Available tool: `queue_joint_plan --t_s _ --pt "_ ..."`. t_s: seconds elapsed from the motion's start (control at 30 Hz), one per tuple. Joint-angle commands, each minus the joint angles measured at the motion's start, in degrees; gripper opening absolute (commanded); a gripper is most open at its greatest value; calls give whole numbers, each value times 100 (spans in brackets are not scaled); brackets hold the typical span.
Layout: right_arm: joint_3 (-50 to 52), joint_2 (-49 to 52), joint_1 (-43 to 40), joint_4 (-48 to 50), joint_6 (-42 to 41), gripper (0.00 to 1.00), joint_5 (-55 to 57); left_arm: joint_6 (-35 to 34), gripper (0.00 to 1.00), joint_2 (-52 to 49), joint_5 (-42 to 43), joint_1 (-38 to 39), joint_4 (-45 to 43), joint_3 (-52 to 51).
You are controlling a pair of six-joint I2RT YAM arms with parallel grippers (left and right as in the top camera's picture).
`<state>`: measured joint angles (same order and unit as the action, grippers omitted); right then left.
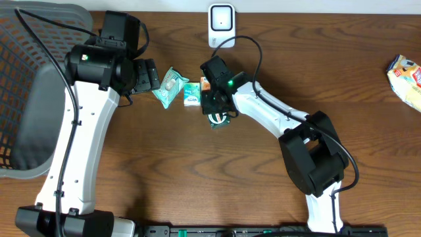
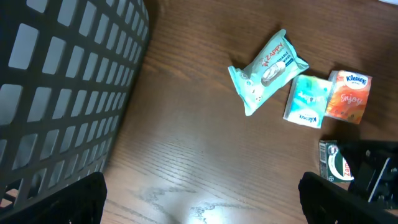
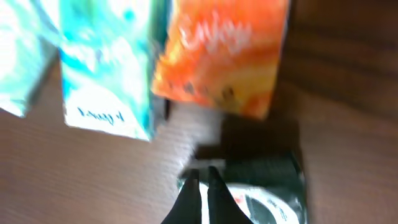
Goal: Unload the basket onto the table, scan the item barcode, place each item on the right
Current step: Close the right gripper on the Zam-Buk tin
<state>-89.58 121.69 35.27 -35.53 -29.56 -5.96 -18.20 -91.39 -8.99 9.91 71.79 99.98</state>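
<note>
Four items lie together at the table's back middle: a teal wipes packet (image 1: 170, 87) (image 2: 268, 70), a blue-green tissue pack (image 1: 193, 93) (image 3: 109, 68), an orange tissue pack (image 1: 206, 83) (image 3: 224, 53) and a dark green box (image 1: 218, 120) (image 3: 273, 193). My right gripper (image 1: 214, 108) (image 3: 201, 171) is shut, its tips pressed together over the green box's upper left corner, just below the orange pack. My left gripper (image 1: 146, 74) (image 2: 202, 208) hangs wide open to the left of the wipes packet, with nothing between its fingers. A white scanner (image 1: 222, 26) stands at the back edge.
A dark grey slatted basket (image 1: 26, 79) (image 2: 62, 81) fills the left side, close to the left arm. A yellow snack packet (image 1: 408, 79) lies at the far right edge. Bare wood shows in front of the items.
</note>
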Motion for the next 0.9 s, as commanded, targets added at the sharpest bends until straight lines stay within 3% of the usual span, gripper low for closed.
queue_joint_plan --t_s 0.0,0.37,0.63,0.87 --pt "39 -157 -35 205 -46 1 116 -52 98 9 -70 -9 17 -17" --pt "39 109 -22 448 -90 1 459 -52 98 9 -70 -9 17 -17" --pt "39 127 149 354 -87 1 37 -52 98 9 -68 -9 17 -17" --pt "81 151 348 81 -83 1 455 -52 98 9 -70 -9 17 -17"
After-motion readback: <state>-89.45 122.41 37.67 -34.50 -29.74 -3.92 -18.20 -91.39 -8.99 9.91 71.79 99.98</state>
